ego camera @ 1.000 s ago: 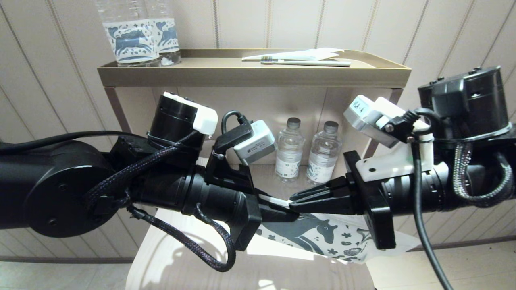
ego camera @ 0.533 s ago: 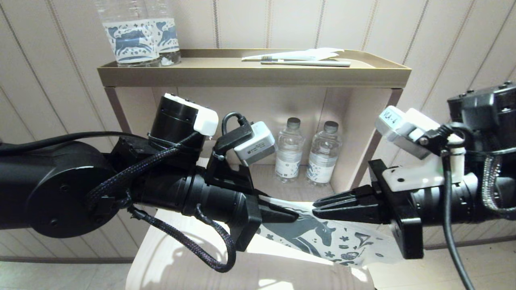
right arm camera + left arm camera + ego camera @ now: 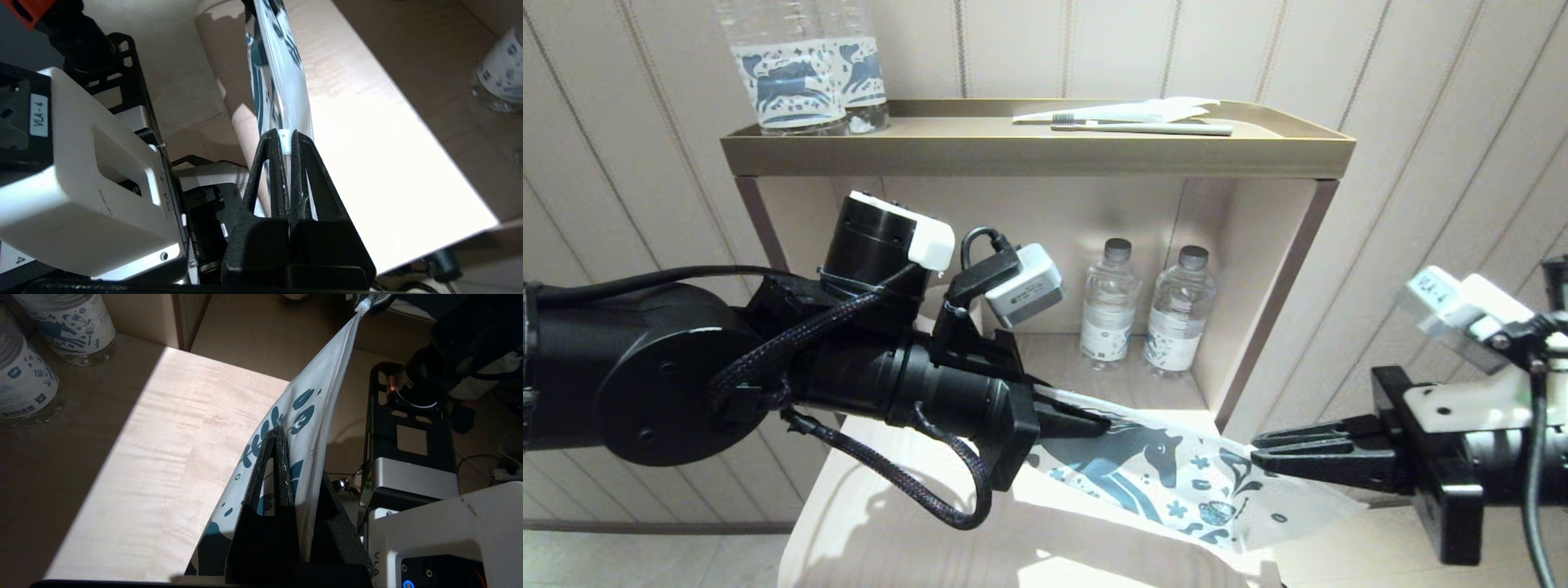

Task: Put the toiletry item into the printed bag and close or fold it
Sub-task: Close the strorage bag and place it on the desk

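Note:
The printed bag point(image 3: 1168, 482), white with a dark teal horse, hangs stretched between my two grippers above a pale wooden surface. My left gripper point(image 3: 1104, 425) is shut on the bag's left end; in the left wrist view point(image 3: 282, 430) its fingers pinch the printed film point(image 3: 322, 388). My right gripper point(image 3: 1255, 447) is shut at the bag's upper right edge, and the right wrist view point(image 3: 287, 136) shows a small white zip slider point(image 3: 285, 143) between its tips. A white toothbrush point(image 3: 1143, 127) lies on the top tray. What is inside the bag does not show.
The gold tray point(image 3: 1029, 155) tops a shelf unit and also carries two clear bottles with horse-print labels point(image 3: 792, 77) and a white wrapper point(image 3: 1152, 109). Two small water bottles point(image 3: 1107, 304) point(image 3: 1178, 310) stand in the niche below. The wooden surface point(image 3: 915, 523) lies under the bag.
My right gripper has slid far to the right along the bag's upper edge, away from the left gripper. The bag spans about the same length as before. The left arm barely shifted.

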### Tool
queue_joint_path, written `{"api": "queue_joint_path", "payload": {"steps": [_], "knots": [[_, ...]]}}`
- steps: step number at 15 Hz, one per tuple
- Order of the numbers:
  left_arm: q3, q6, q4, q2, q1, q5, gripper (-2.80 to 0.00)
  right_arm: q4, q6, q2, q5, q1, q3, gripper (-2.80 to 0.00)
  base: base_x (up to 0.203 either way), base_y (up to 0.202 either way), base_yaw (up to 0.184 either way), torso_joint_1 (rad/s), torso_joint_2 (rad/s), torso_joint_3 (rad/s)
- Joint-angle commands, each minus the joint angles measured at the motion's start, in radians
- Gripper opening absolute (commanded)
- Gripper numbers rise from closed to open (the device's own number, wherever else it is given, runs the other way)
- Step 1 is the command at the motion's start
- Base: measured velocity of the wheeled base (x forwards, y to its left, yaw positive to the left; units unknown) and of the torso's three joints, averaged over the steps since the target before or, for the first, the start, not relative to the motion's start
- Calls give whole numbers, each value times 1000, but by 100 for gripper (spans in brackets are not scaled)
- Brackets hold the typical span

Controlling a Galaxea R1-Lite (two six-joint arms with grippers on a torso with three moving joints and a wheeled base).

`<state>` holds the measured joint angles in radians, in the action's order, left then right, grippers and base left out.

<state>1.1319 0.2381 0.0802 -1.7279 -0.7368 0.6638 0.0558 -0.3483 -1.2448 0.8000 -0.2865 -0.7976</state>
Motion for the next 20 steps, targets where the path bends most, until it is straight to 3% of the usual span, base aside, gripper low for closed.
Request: {"api": "queue_joint_path", "payload": {"steps": [1, 9, 18, 19, 20], "knots": [[0, 1, 1, -4, 4, 3, -280, 1, -5, 57, 10, 52, 40, -280, 0, 0, 0, 0, 0, 0], [6, 1, 1, -18, 25, 0, -280, 1, -41, 106, 13, 166, 115, -280, 0, 0, 0, 0, 0, 0], [12, 3, 3, -38, 25, -1, -280, -5, -57, 91, 10, 188, 133, -280, 0, 0, 0, 0, 0, 0], [12, 3, 3, -39, 25, -1, -280, -7, -61, 91, 8, 188, 133, 0, 0, 0, 0, 0, 0, 0], [11, 1, 2, -40, 25, 1, -280, -7, -64, 91, 10, 187, 132, 0, 0, 0, 0, 0, 0, 0]]}}
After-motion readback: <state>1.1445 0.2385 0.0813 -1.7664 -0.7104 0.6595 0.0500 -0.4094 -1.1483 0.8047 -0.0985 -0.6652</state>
